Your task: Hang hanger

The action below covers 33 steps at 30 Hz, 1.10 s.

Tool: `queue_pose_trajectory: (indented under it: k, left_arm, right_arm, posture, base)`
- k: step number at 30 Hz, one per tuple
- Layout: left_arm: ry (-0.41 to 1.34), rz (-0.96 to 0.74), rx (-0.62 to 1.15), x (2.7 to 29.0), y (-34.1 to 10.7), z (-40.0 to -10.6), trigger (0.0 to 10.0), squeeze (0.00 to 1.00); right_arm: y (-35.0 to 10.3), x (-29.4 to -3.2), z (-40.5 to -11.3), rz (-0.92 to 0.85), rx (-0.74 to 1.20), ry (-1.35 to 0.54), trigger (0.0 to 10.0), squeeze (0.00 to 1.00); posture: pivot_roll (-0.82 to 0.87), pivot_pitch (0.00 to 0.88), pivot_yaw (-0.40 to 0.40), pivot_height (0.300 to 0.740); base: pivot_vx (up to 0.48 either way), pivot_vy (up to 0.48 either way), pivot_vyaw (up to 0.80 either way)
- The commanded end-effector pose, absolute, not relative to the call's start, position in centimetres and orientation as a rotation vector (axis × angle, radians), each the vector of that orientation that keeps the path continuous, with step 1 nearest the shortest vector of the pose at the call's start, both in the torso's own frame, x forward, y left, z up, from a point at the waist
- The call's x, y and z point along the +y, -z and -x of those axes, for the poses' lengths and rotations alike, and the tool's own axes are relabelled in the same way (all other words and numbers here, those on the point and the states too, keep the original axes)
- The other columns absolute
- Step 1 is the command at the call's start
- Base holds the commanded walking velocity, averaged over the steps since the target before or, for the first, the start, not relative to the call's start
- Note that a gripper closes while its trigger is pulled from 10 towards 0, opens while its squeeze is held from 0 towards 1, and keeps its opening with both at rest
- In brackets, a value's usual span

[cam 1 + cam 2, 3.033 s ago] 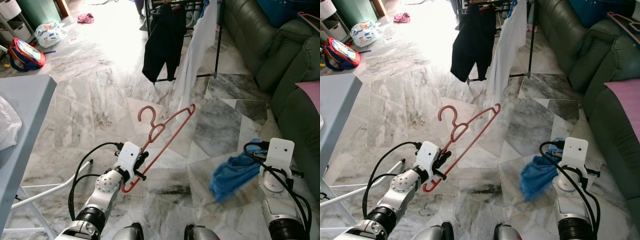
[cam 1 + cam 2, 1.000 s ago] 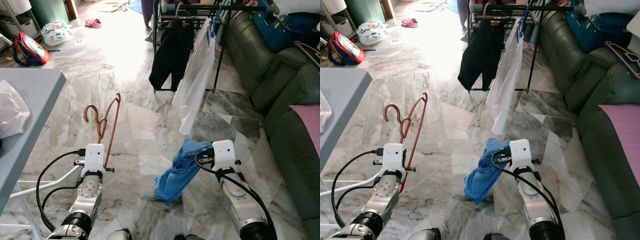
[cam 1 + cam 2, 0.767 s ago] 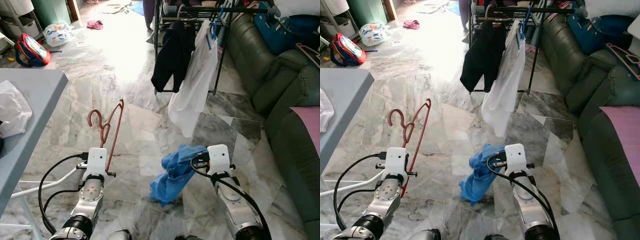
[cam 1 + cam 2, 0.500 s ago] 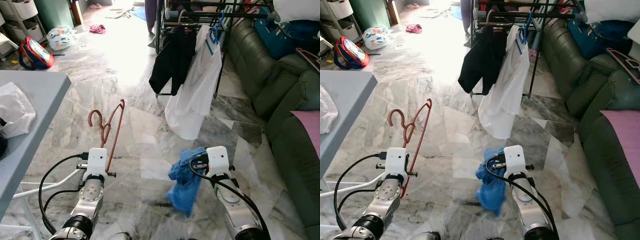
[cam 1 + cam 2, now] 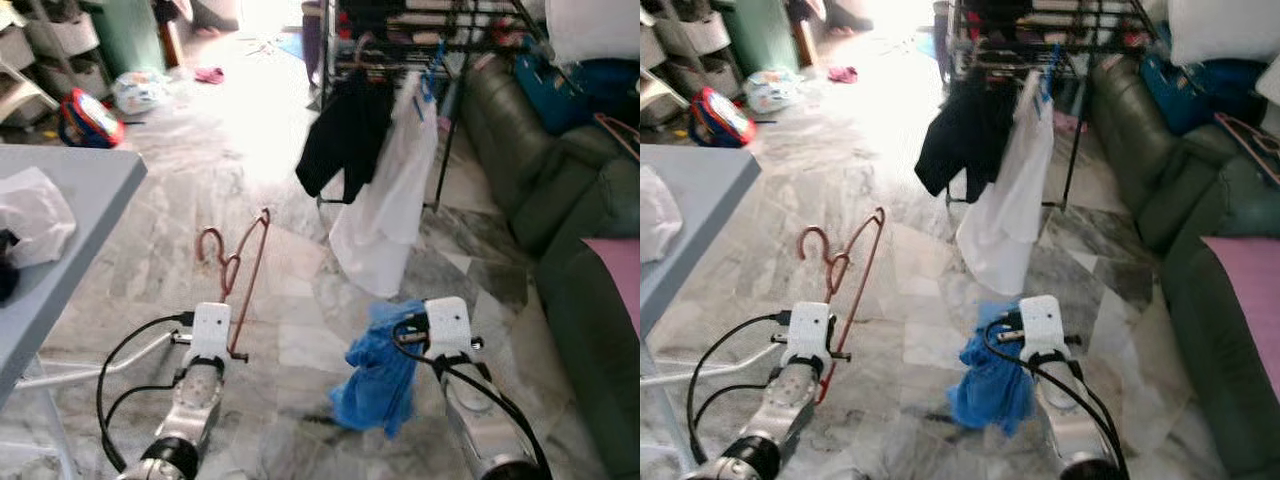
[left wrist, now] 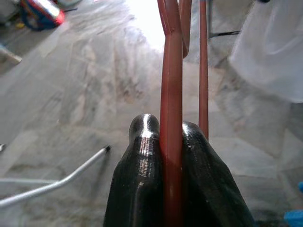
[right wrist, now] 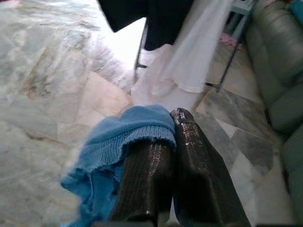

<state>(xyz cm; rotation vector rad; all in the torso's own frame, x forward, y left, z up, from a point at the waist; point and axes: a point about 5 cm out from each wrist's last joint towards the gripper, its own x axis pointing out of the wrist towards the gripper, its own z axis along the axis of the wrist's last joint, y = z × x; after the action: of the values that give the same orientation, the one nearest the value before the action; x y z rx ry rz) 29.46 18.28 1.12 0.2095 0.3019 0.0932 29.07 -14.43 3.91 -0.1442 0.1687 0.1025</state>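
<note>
A red wire hanger (image 5: pixel 238 268) stands upright above my left arm, hook at the top. My left gripper (image 6: pixel 164 124) is shut on one of its shoulder arms, and the black fingers (image 6: pixel 142 156) press it from both sides. My right gripper (image 7: pixel 171 116) is shut on a blue knitted cloth (image 5: pixel 383 372) that hangs from it over the marble floor. Ahead stands a dark clothes rack (image 5: pixel 455 40) with a black garment (image 5: pixel 345 135) and a white garment (image 5: pixel 388 205) hanging from it.
A grey table (image 5: pixel 70 215) with a white bag (image 5: pixel 35 203) is on my left. A green sofa (image 5: pixel 575 190) runs along the right, with a pink cloth (image 5: pixel 618 275) on it. A red and blue bag (image 5: pixel 85 103) lies far left on the floor.
The view has tilted up. The hanger went from tilted to upright in my left gripper. The blue cloth swung inward and hangs below my right gripper.
</note>
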Motion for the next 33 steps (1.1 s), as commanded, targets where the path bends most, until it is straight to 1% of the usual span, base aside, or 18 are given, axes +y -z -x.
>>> queue_pose_trajectory:
  k: [1, 21, 33]
  left_arm:
    - [-0.096, -0.204, 0.318, 18.09, -0.79, -29.23, 10.0, 0.00]
    - [-0.112, -0.207, 0.326, 18.17, -0.97, -29.55, 10.0, 0.00]
    - [-0.127, -0.214, 0.343, 18.24, -0.56, -29.18, 10.0, 0.00]
  right_arm:
    - [-4.34, -14.41, -29.23, 0.151, 0.146, -0.111, 10.0, 0.00]
    - [-4.90, -14.03, -29.70, 0.171, 0.125, -0.149, 10.0, 0.00]
    - [-5.17, -13.51, -29.98, 0.184, 0.110, -0.179, 10.0, 0.00]
  posture:
    - [0.04, 0.078, -0.032, 0.740]
    - [0.03, 0.096, -0.024, 0.740]
    - [0.03, 0.108, -0.025, 0.740]
  base:
    - [0.000, -0.289, 0.65]
    - [0.000, -0.287, 0.80]
    - [0.000, -0.272, 0.80]
